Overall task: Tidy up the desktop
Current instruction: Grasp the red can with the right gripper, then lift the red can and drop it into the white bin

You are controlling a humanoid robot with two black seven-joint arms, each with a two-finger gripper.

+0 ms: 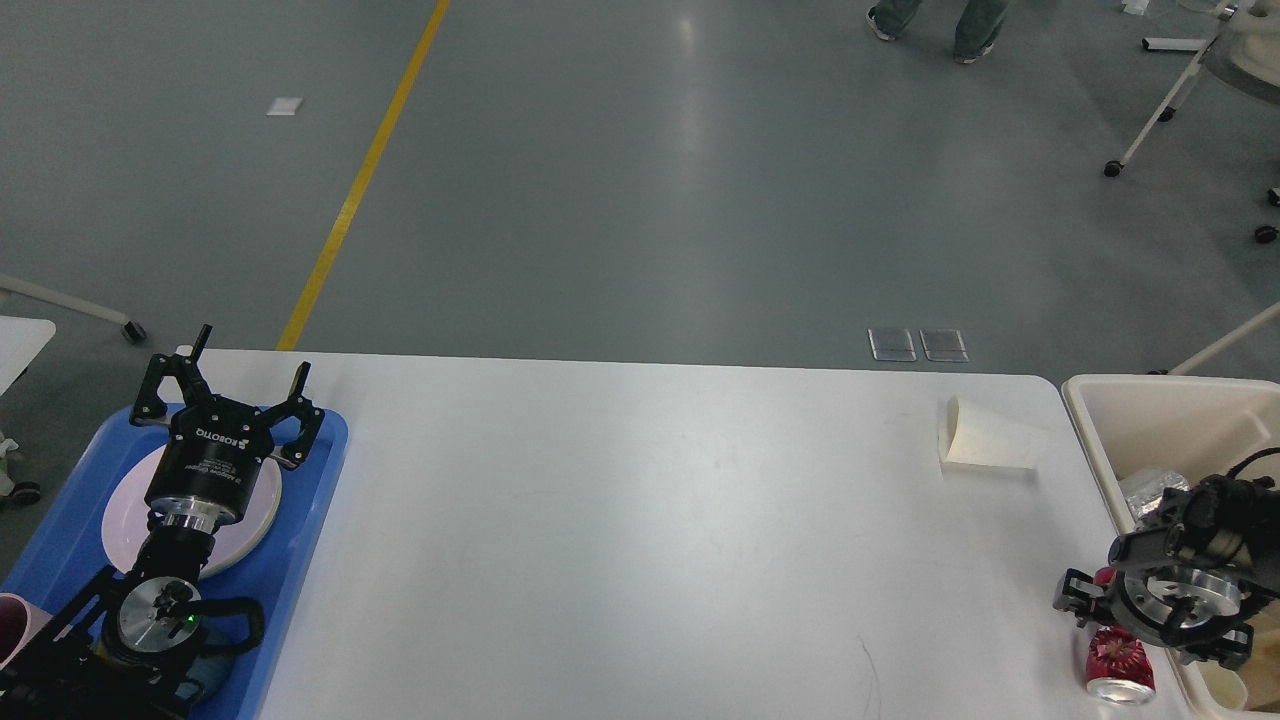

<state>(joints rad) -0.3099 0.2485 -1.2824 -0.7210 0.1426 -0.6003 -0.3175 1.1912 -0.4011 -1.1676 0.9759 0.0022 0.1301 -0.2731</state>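
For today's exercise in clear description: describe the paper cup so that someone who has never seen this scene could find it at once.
Start with the desktop, the large white tabletop, and go to its far right corner, near the beige bin. The paper cup lies there on its side. It is plain cream, unlike the crushed red can nearer the front edge.

Desktop middle bare; cup far-right

Two paper cups, one crushed red can, one pink plate, one blue tray, one beige bin, two robot arms.
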